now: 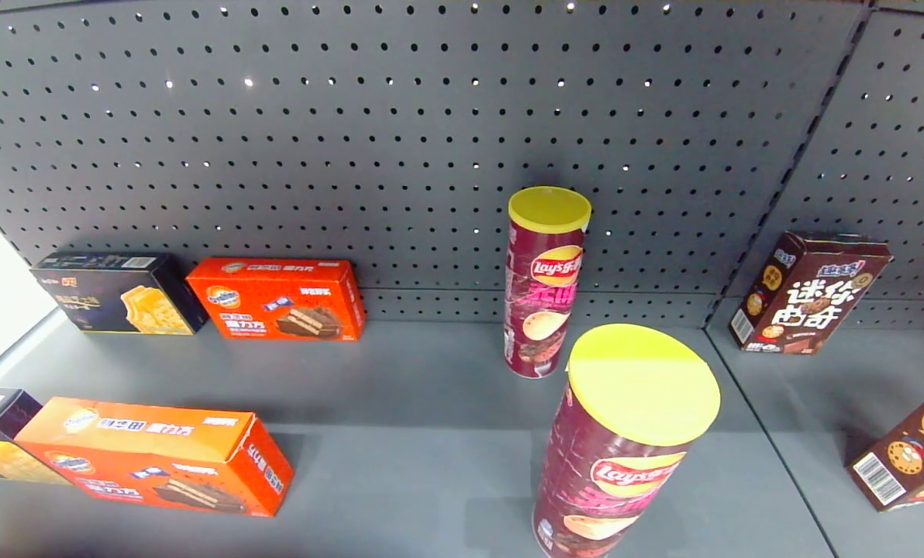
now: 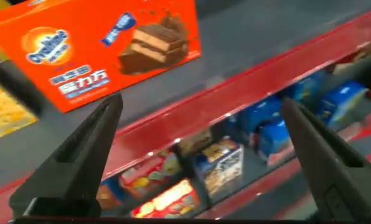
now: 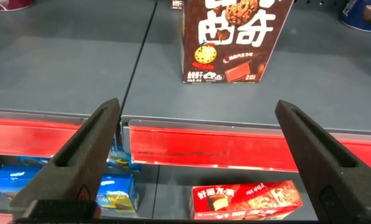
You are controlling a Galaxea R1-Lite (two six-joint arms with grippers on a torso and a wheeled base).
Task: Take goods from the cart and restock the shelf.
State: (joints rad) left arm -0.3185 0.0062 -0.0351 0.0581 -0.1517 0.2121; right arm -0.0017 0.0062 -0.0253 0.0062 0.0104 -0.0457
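Shelf (image 1: 431, 403) goods in place: two yellow-lidded chip cans (image 1: 547, 287) stand upright near the middle. My left claw (image 2: 201, 109) hangs wide and empty before an orange box (image 2: 104, 43); my right claw (image 3: 198, 107), equally wide and empty, faces a brown cookie box (image 3: 232, 37).

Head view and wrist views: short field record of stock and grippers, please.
chip cans: rear chip can and front chip can, upright, yellow lids
wafer boxes: rear orange box, front orange box, left of cans
cracker boxes: rear dark box, front dark box, far left
cookie boxes: rear brown box, front brown box, right bay
left gripper: open, empty
right gripper: open, empty
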